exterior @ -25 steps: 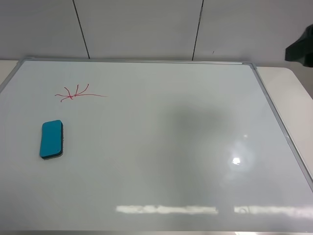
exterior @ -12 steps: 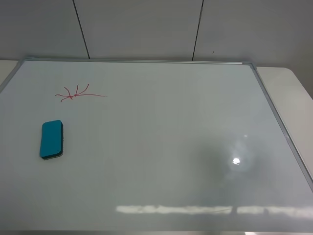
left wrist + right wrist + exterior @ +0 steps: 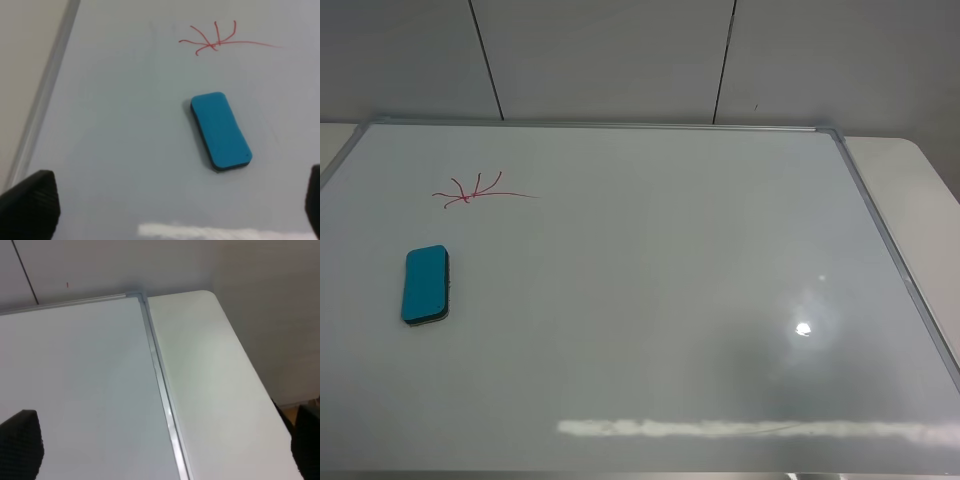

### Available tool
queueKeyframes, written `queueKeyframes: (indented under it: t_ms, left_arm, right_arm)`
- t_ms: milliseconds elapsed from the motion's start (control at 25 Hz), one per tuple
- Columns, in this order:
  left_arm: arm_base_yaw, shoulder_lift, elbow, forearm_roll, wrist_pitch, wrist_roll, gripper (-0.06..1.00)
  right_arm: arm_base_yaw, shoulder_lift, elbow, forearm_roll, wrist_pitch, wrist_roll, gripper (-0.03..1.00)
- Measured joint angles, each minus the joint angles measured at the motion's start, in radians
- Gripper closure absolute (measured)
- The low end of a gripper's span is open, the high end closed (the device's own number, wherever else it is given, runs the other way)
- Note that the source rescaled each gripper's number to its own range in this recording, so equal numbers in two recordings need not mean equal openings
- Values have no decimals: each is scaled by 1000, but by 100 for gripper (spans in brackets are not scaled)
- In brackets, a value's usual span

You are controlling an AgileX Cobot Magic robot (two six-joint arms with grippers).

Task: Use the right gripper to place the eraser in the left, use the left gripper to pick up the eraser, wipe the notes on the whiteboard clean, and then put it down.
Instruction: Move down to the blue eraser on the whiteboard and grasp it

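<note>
Eraser [image 3: 220,131] flat on whiteboard [image 3: 125,150] — ahead of left gripper [image 3: 172,202], apart | jaws wide, empty | right gripper [image 3: 164,445] wide

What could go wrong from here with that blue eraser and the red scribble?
The eraser lies flat on the glossy whiteboard, so the open left gripper could push it sliding instead of gripping it. The red notes spread in thin long strokes; a single wipe might leave their ends behind.
</note>
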Motion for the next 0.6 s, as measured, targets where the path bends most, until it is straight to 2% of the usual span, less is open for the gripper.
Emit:
queueKeyframes:
  t_ms: [280,440,600]
  left_arm:
    - [0,0,0,0,0,0,-6]
    - [0,0,0,0,0,0,-6]
    - [0,0,0,0,0,0,-6]
  right_arm:
    - [0,-5,15,34,9,-25,-3]
    - [0,-5,22,56,110,-32,-3]
    - [0,-5,37,62,116,-33,-3]
